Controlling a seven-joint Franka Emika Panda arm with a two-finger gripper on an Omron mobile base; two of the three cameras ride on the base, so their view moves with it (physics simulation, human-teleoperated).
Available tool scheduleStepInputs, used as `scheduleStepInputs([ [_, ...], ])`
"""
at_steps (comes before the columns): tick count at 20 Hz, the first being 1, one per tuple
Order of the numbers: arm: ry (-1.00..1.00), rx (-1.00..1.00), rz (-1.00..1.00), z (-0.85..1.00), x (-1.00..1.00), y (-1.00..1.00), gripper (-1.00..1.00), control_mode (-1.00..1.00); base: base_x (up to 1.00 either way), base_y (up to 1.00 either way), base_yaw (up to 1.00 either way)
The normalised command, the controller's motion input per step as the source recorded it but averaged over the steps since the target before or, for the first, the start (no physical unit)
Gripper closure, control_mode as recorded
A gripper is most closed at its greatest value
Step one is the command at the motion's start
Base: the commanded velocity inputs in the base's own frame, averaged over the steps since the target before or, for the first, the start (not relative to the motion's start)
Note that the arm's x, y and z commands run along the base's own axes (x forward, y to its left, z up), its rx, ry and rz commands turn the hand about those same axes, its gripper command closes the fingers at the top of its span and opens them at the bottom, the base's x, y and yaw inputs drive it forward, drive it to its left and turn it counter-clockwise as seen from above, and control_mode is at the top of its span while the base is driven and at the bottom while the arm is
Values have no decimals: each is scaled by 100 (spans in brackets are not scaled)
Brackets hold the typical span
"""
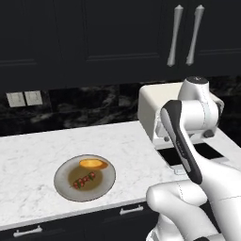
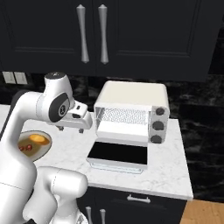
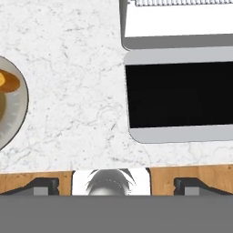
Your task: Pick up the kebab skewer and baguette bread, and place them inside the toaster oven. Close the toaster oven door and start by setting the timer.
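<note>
A grey plate [image 1: 62, 185] on the white marble counter carries the golden-orange baguette bread [image 1: 93, 164] and, in front of it, the kebab skewer [image 1: 84, 181] with red and dark chunks. To its right stands the cream toaster oven [image 2: 131, 94], with its wire rack [image 2: 122, 116] showing. The toaster oven door [image 2: 117, 154] lies folded down flat on the counter, dark glass up. My gripper [image 2: 70, 130] hangs open and empty above the bare counter between plate and door. In the hand view my gripper [image 3: 116, 185] has the door [image 3: 177, 95] at right and the baguette bread [image 3: 8, 81] at the left edge.
Dark upper cabinets with long silver handles [image 2: 92, 34] hang above the oven. Wall outlets [image 1: 24, 98] sit on the black backsplash at left. The counter's front edge [image 1: 70, 214] runs over dark drawers, and its right end [image 2: 189, 175] drops to a wood floor.
</note>
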Motion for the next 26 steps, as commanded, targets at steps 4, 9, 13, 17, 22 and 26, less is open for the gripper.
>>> scheduleStepInputs([
  [4, 0, 0, 0, 0, 0, 0, -100, 100, 0, 16, -20],
  [9, 0, 0, 0, 0, 0, 0, -100, 100, 0, 7, -11],
  [13, 0, 0, 0, 0, 0, 0, -100, 100, 0, 0, 0],
  [17, 0, 0, 0, 0, 0, 0, -100, 100, 0, 0, 0],
  [22, 0, 0, 0, 0, 0, 0, -100, -100, 0, 0, 0],
  [26, -18, 0, 2, 0, -13, -34, -100, -100, 0, 0, 0],
])
